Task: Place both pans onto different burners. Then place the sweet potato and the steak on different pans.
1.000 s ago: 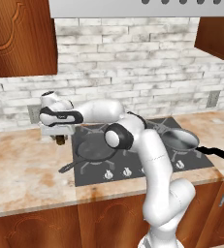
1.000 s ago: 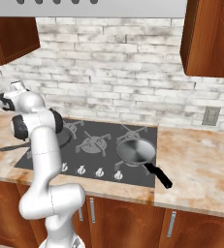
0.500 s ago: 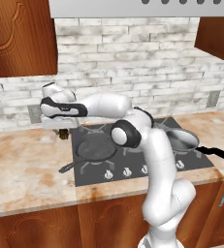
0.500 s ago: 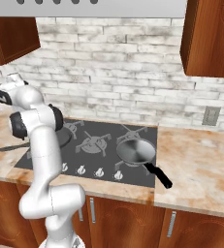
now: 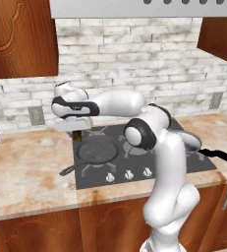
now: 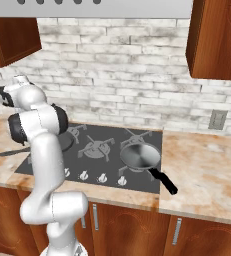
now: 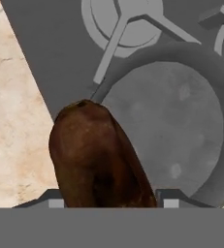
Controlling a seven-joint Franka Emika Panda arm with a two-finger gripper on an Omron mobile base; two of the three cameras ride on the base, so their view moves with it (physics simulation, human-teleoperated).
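The fingers are clamped on the dark brown lumpy oblong sweet potato, long axis hanging down, above the black cast-iron skillet on a burner grate.

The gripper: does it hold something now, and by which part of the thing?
The gripper holds the sweet potato by one end, between its two fingers; the other end points away from the hand, above the cooktop beside the black skillet.
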